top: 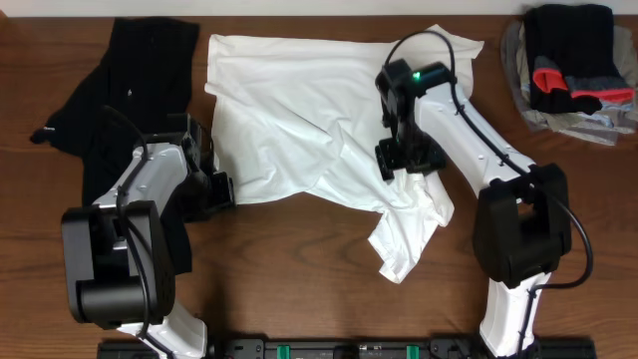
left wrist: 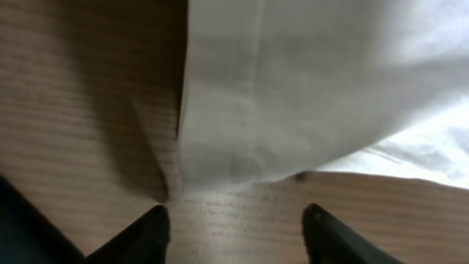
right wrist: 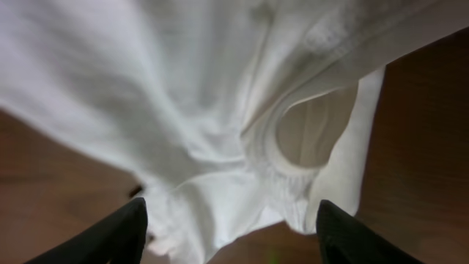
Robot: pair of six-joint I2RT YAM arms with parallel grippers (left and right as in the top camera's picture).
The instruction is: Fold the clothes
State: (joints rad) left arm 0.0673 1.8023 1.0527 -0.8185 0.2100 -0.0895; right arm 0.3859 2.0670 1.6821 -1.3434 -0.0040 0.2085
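White T-shirt (top: 299, 110) rumpled on worktop (top: 299, 279), left claw (left wrist: 234, 209) parted, empty at shirt's corner, right claw (right wrist: 231, 205) parted astride collar fabric

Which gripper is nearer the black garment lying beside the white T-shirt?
Left. The left gripper sits at the T-shirt's left edge, just beside the black garment; the right gripper is over the shirt's far side.

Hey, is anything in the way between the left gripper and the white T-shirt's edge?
Nothing visible. Only bare table lies between the left gripper and the corner of the white T-shirt; the black garment lies off to the side.
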